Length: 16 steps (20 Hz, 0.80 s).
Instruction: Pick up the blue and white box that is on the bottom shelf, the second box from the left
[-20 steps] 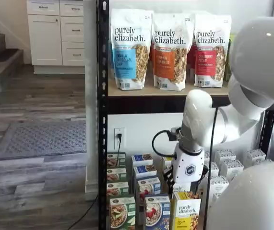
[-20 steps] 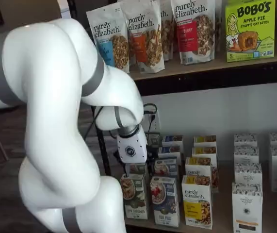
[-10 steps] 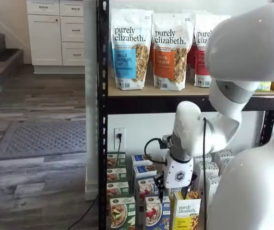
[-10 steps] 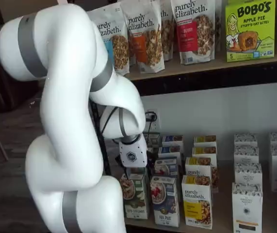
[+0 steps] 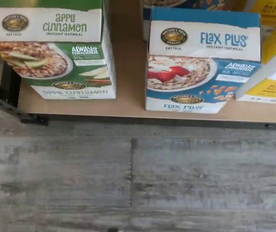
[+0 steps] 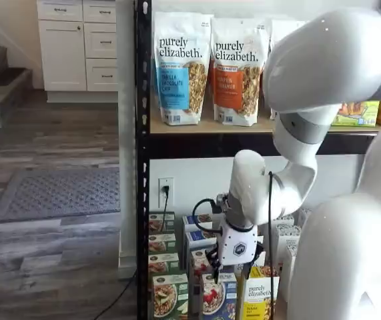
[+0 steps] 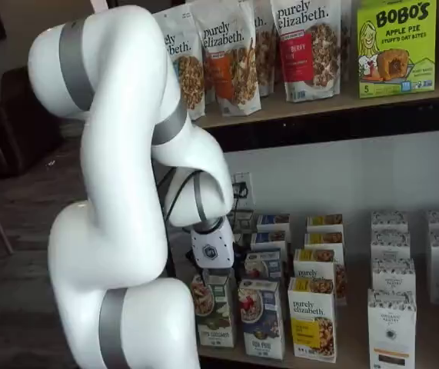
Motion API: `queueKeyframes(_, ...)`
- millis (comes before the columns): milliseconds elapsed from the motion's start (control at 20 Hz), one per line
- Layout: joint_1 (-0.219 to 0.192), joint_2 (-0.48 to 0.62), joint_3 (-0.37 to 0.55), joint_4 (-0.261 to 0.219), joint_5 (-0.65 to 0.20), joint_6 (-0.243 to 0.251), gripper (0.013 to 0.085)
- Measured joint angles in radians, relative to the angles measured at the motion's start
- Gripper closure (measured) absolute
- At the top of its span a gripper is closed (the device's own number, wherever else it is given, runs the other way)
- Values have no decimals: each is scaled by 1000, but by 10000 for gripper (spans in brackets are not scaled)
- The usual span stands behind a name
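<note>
Lining the tan bottom shelf (image 5: pixel 128 104), boxes overlook grey plank floor (image 5: pixel 138 179).

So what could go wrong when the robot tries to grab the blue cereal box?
The blue and white box stands close beside a green-banded box and a yellow-banded box, so the gripper might nudge or tip a neighbor. More blue boxes stand right behind it, so it could take the wrong one.

Soft, even daylight fills my views, glare whitens my arm (image 6: pixel 337 60) toward two o'clock, the wrist picture is sharp, and both shelf views look slightly soft and grainy.
</note>
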State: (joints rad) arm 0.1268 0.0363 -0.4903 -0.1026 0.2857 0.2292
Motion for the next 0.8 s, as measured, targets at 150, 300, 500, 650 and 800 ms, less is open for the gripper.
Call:
queueKeyframes(150, 2, 49, -26, -1, -16, 3, 130)
queueKeyframes(300, -3, 90, -46, 36, -33, -37, 130)
queueKeyframes(500, -13, 139, -69, 55, -57, -66, 130)
queueKeyframes(650, -22, 180, -87, 38, -80, -57, 130)
queueKeyframes(800, -30, 218, -105, 3, -96, -31, 130)
